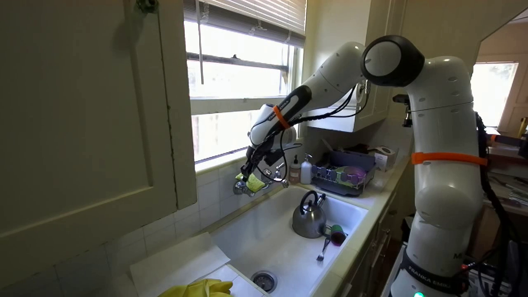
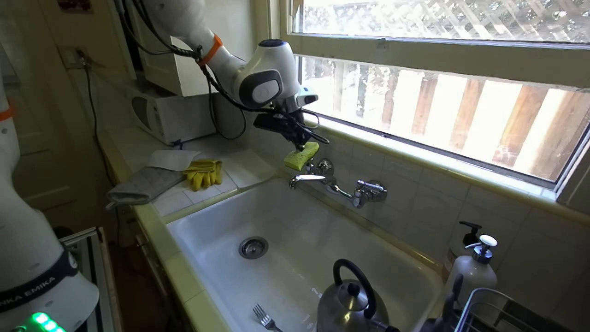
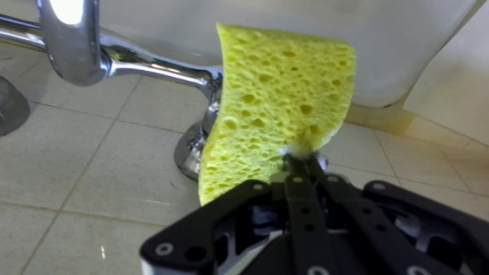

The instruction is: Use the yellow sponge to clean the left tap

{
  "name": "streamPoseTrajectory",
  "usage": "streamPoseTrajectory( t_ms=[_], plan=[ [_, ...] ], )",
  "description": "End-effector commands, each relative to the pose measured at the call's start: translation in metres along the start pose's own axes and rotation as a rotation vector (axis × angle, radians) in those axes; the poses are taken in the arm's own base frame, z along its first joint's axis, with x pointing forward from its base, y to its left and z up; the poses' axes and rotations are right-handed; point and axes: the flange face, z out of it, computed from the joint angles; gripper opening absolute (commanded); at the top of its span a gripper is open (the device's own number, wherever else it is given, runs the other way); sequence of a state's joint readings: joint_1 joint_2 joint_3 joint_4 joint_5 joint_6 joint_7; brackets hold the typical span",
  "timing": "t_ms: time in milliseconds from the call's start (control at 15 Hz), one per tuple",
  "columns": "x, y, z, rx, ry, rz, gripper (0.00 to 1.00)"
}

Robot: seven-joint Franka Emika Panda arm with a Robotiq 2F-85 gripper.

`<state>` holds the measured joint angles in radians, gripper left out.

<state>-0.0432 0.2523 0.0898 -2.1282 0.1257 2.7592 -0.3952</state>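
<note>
The yellow sponge fills the middle of the wrist view, bent a little, porous face toward the camera. My gripper is shut on its lower edge, the fingertips pinching it. In both exterior views the sponge hangs from the gripper at the left tap. That chrome left tap is partly covered by the sponge; its wall fitting shows beside the sponge's edge in the wrist view. Whether sponge and tap touch, I cannot tell.
The chrome spout and right tap project from the tiled wall. Below, the white sink holds a steel kettle, a fork and a cup. Yellow gloves lie on the counter; the window sill runs above.
</note>
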Motion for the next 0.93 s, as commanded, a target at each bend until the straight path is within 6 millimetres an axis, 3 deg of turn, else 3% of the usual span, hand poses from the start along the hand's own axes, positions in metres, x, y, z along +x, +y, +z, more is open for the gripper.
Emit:
streamPoseTrajectory(
  t_ms=[0, 333, 867],
  plan=[
    [0.001, -0.024, 0.002, 0.015, -0.022, -0.026, 0.01],
    [0.005, -0.036, 0.005, 0.022, -0.022, -0.046, 0.01],
    [-0.013, 0.005, 0.003, -0.025, -0.039, 0.030, 0.01]
  ],
)
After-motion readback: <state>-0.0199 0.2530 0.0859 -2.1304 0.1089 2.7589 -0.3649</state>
